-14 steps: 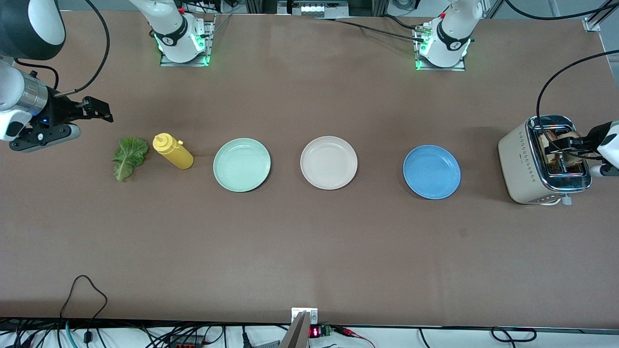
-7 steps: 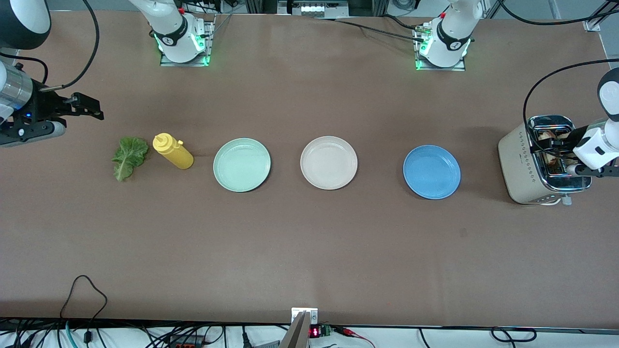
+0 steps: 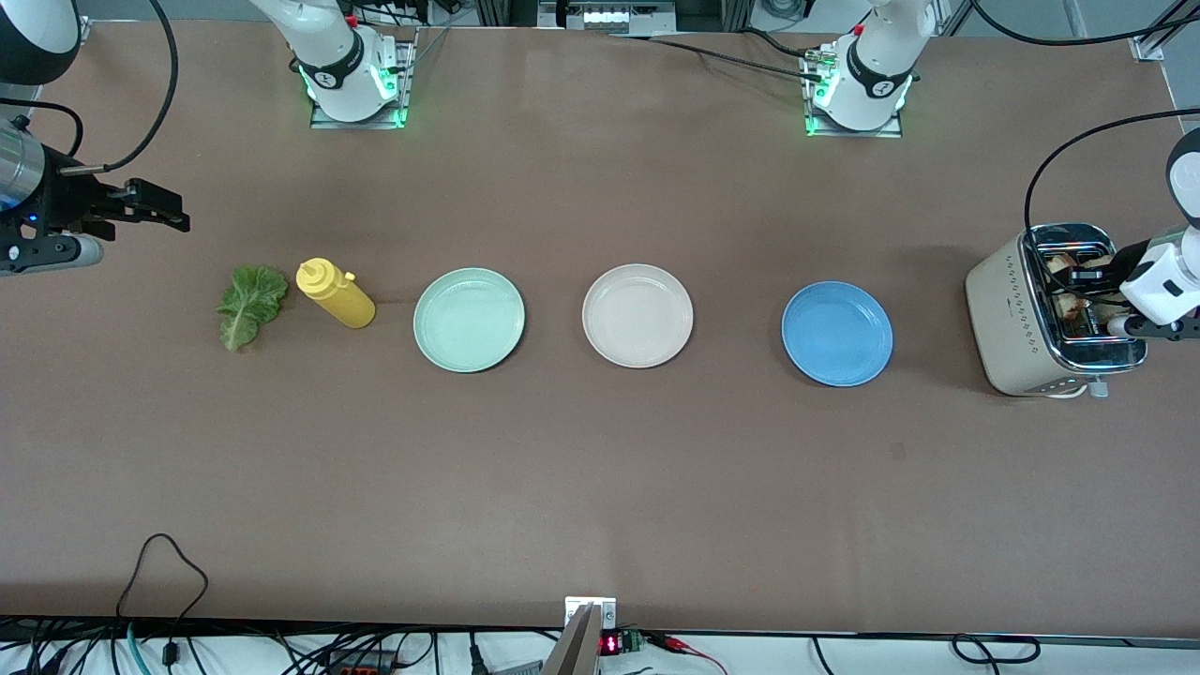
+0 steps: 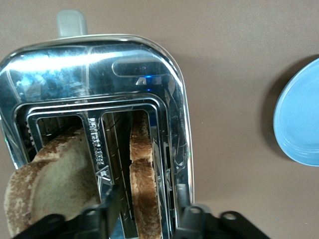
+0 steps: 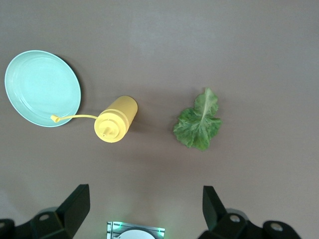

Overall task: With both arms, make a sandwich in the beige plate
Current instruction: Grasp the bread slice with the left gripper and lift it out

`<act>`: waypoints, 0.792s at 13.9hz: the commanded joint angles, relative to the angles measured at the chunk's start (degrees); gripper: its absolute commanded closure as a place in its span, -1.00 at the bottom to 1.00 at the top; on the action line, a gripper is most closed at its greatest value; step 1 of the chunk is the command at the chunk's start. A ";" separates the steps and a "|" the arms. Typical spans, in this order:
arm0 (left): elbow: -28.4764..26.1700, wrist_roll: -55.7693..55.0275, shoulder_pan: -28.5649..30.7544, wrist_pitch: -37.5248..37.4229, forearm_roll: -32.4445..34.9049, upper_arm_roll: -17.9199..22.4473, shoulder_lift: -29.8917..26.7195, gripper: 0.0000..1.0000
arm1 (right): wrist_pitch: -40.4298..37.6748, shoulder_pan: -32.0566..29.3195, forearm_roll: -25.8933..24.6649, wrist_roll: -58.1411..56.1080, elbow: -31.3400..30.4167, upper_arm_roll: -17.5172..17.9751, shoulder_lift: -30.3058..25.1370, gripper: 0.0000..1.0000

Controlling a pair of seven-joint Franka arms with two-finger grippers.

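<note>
now left hand [image 4: 144,219] straddles toast slice [image 4: 144,184] (in toaster [image 3: 1017,319])

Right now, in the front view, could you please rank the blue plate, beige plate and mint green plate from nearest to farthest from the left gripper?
From the left gripper at the toaster:
1. Blue plate, toward the left arm's end.
2. Beige plate, mid-table.
3. Mint green plate, toward the right arm's end.

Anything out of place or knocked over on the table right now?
Nothing spilled or tipped. The lettuce lies straight on the table, not on a plate, and one toast leans out of its toaster slot.
</note>
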 commanded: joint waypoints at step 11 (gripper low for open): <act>4.20 2.32 0.79 -5.52 0.87 -0.53 -4.59 0.99 | -2.26 -0.55 -1.15 1.02 2.08 0.34 2.16 -1.00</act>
